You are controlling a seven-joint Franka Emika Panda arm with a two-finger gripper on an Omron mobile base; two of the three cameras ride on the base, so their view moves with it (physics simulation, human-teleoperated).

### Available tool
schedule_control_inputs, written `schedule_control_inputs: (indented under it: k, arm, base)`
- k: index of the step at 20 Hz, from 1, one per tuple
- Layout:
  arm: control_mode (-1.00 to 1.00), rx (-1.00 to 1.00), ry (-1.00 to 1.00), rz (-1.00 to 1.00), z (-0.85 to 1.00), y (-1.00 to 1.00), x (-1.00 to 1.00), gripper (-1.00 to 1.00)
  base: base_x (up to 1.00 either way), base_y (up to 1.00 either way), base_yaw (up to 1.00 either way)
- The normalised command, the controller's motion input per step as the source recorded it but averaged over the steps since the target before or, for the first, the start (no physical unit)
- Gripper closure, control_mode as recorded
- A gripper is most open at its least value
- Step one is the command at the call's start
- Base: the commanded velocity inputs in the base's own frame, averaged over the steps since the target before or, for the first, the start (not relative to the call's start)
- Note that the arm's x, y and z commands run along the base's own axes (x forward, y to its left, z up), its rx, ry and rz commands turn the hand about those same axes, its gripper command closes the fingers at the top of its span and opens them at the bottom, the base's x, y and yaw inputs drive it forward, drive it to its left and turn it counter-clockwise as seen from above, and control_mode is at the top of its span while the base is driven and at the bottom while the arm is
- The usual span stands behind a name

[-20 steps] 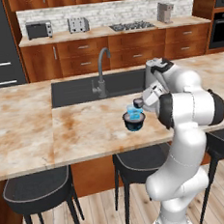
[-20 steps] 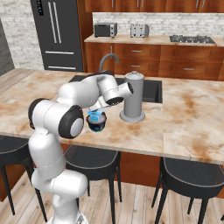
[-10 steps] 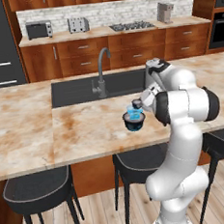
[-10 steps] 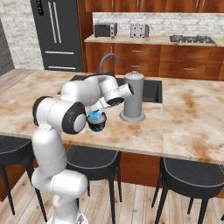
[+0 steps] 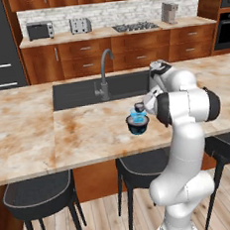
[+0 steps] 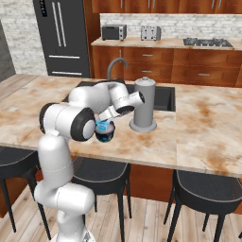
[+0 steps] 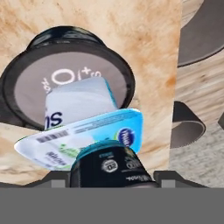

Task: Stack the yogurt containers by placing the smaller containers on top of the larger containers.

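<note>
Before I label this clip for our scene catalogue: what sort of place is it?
A home kitchen, rendered: an island counter with a sink and faucet, stools beneath, and a stovetop on the back counter.

Tall grey cylinder upright on the marble counter beside the sink, faucet behind.

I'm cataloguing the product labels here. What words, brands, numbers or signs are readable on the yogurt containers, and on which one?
"O|+", part of a curved line, on the dark navy tub's pale lid; the rest is blurred.
"S", a cut-off dark word, on the light-blue cup's side.
Barcode and round blue logo on the light-blue cup's lid: unreadable.
Pale print and a round badge on the tiny dark cup: too small.
</note>
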Motion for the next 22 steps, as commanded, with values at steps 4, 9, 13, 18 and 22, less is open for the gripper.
schedule_control_inputs:
  k: [4,9,13,18,22]
  arm:
    - [-1.00,0.00,0.00,0.00,-0.10,0.00,0.17,1.00]
    - [-1.00,0.00,0.00,0.00,-0.08,0.00,0.19,1.00]
    - [-1.00,0.00,0.01,0.00,-0.08,0.00,0.18,1.00]
    - [-1.00,0.00,0.01,0.00,-0.10,0.00,0.06,1.00]
    - [-1.00,0.00,0.00,0.00,-0.14,0.00,0.00,1.00]
  base:
    - [0.00,0.00,0.00]
    - [0.00,0.00,0.00]
    - [0.00,0.00,0.00]
    - [0.00,0.00,0.00]
    - [0.00,0.00,0.00]
